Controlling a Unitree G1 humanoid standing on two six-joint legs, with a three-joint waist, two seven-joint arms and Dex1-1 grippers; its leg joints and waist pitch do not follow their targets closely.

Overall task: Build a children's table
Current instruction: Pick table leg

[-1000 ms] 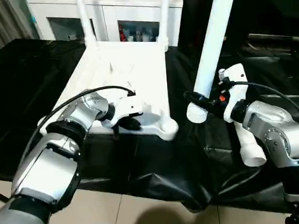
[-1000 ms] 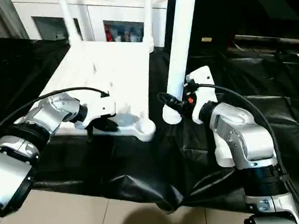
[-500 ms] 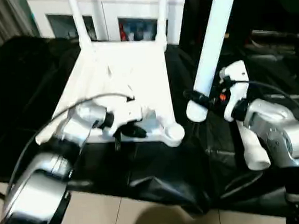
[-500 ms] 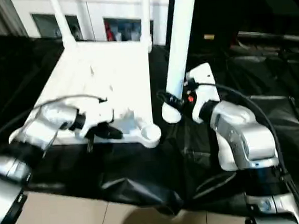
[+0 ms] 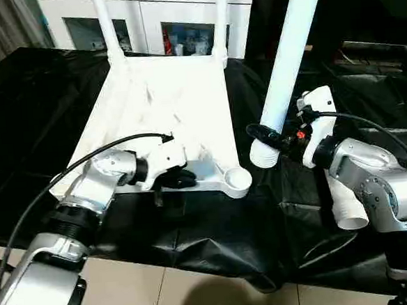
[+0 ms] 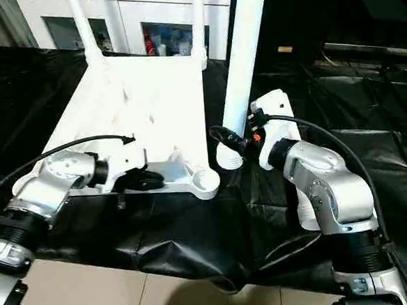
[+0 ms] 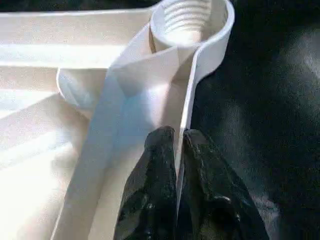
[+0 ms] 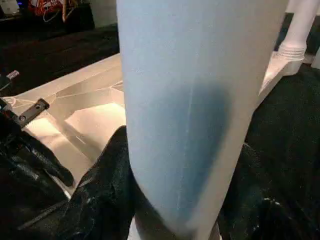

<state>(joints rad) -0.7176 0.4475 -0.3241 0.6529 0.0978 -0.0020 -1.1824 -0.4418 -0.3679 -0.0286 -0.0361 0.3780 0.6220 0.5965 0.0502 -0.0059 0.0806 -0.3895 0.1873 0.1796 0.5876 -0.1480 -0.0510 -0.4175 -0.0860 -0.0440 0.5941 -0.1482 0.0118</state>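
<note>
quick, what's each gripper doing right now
Left gripper: shut on the tabletop rim, near a corner socket.
Right gripper: shut on a leg, held upright.

place: a room in a home or a test room, can't tell which
far past the claws: white cabinet (image 5: 159,23) with glass doors, small colourful things inside
under the claws: black sheet (image 5: 39,101) spread out
floor: pale tiles (image 5: 129,290)

The tabletop (image 5: 179,105) is smooth white plastic with a slight sheen, its socket (image 7: 187,20) threaded inside. The leg (image 5: 287,56) is smooth, semi-gloss white tube. The cover (image 5: 209,229) is glossy, wrinkled black sheeting. The forearms (image 5: 373,175) are brushed silver metal; the fingers (image 7: 155,195) are shiny black.
</note>
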